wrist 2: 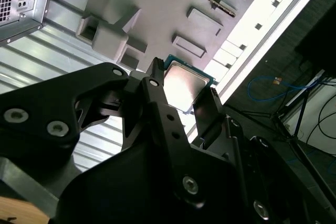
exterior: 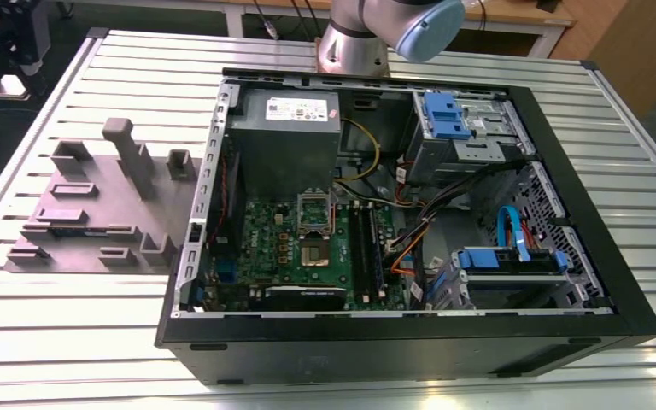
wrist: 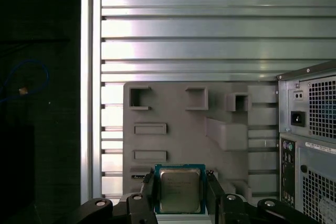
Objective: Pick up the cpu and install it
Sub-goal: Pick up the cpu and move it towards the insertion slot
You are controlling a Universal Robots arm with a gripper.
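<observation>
Jaws drawn narrow on two opposite edges, the black two-finger gripper (wrist 2: 184,88) holds the small square cpu (wrist: 179,190), silver-topped with a greenish rim. The edge hold likely keeps the chip flat and its underside untouched. In both wrist views the chip hangs clear above the grey moulded parts tray (exterior: 100,213), which lies at nine o'clock from the open black computer case (exterior: 419,342), whose green motherboard (exterior: 266,248) sits exposed, apparently to receive it.

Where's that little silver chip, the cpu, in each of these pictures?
First wrist view: the cpu held in the gripper, before the grey holder block.
Second wrist view: the cpu in the gripper, by that block.
Exterior view: the block, the shared landmark, lies toward the exterior view's left.
</observation>
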